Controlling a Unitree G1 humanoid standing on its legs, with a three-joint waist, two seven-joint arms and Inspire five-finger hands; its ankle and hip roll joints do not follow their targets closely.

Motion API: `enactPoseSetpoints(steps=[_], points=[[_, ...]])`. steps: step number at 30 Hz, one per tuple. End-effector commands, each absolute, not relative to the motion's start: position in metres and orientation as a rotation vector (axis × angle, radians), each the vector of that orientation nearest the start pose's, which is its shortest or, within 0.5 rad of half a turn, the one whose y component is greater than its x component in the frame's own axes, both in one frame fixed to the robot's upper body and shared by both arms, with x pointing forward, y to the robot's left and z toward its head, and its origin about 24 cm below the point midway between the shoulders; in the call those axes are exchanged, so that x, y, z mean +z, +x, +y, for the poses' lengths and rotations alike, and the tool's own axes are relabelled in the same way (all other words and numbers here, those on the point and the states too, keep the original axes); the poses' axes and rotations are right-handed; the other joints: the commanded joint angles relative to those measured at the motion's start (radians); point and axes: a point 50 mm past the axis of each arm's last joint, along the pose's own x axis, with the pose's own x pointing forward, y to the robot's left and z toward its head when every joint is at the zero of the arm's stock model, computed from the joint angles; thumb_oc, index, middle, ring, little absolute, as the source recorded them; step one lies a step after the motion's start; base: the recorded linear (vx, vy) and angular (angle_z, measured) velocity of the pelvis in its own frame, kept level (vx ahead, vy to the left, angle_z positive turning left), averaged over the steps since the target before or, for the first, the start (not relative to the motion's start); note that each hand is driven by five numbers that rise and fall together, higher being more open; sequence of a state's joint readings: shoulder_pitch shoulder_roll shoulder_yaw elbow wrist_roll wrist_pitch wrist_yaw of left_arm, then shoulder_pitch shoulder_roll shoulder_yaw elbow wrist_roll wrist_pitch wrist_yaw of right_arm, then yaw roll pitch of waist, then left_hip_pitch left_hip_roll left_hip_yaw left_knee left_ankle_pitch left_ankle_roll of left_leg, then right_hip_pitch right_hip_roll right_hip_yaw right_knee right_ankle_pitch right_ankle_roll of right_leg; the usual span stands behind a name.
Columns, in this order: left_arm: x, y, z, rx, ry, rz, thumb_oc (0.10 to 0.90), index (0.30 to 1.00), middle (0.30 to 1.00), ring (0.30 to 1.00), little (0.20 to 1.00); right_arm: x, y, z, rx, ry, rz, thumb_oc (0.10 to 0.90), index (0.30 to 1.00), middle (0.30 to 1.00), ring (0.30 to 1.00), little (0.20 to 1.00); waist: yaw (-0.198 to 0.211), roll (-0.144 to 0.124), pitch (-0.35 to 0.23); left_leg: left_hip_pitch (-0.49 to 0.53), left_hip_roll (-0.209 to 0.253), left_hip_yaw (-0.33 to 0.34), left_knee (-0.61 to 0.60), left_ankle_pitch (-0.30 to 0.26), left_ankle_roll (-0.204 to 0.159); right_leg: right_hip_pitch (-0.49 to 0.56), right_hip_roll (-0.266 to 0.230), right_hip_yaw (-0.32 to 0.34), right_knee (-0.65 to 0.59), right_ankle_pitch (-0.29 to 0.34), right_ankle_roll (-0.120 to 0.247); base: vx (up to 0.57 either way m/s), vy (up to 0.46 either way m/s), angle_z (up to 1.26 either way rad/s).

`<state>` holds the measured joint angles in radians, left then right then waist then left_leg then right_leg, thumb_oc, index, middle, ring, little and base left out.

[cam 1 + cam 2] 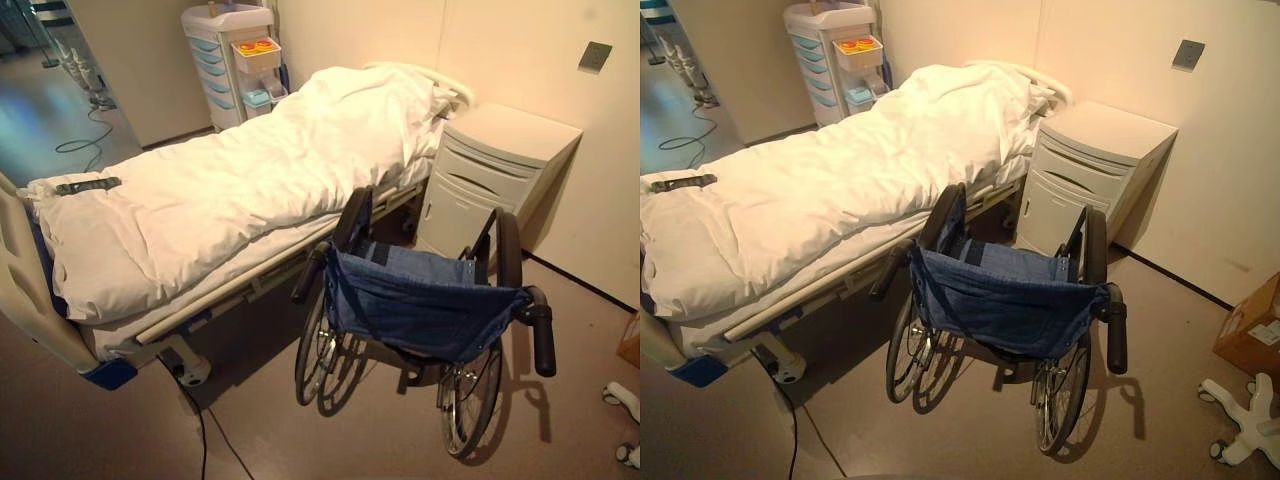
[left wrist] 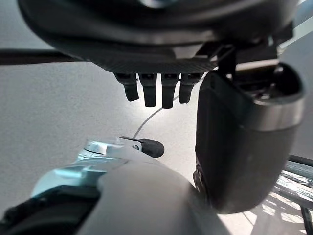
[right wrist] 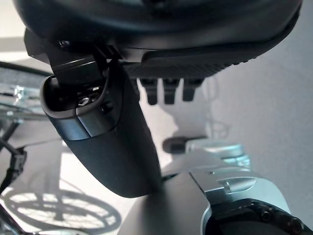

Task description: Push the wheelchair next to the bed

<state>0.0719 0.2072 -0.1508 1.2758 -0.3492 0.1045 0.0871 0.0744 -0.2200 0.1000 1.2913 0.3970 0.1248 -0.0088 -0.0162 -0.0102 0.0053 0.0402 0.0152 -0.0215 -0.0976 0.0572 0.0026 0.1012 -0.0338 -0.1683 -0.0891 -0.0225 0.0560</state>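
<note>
A wheelchair [image 1: 420,310] with a blue fabric seat and back stands beside the bed [image 1: 200,200], its front toward the bedside cabinet [image 1: 490,170]. Its left wheel is close to the bed's side rail. The two black push handles [image 1: 543,340] point back toward me, with nothing on them. My left hand [image 2: 146,49] hangs over the floor with straight fingers [image 2: 156,90] and holds nothing. My right hand [image 3: 195,54] is the same, fingers [image 3: 168,90] straight and empty. A wheelchair wheel [image 3: 19,98] shows beside the right hand, and part of a wheel [image 2: 298,181] beside the left.
A white duvet covers the bed, with a dark remote [image 1: 88,185] near its foot. A drawer trolley [image 1: 225,60] stands past the bed's far side. A cardboard box [image 1: 1252,330] and a white star base [image 1: 1250,420] lie on the floor at right. A cable [image 1: 205,430] runs under the bed.
</note>
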Motion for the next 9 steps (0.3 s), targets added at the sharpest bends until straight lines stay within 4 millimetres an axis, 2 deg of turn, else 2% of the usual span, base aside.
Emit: enactPoseSetpoints(steps=[1,9], points=[[-0.1748,0.0391,0.2174,0.280,-0.006,1.480,0.800,0.900,0.900,0.900,0.900,-0.1761,0.0317,-0.2124,-0.236,0.084,1.493,0.800,0.900,0.900,0.900,0.900,0.011,0.011,0.005,0.008,-0.015,0.026,0.010,-0.029,-0.007,-0.050,-0.015,0.058,0.031,0.069,0.028,0.00,0.000,0.00],[-0.1754,0.0367,0.2150,0.288,-0.025,1.497,0.800,0.900,0.900,0.900,0.900,-0.1766,0.0253,-0.2125,-0.270,0.126,1.500,0.800,0.900,0.900,0.900,0.900,0.005,0.018,0.006,0.010,-0.019,0.022,0.010,-0.030,-0.006,-0.050,-0.017,0.061,0.034,0.067,0.028,0.00,0.000,0.00]])
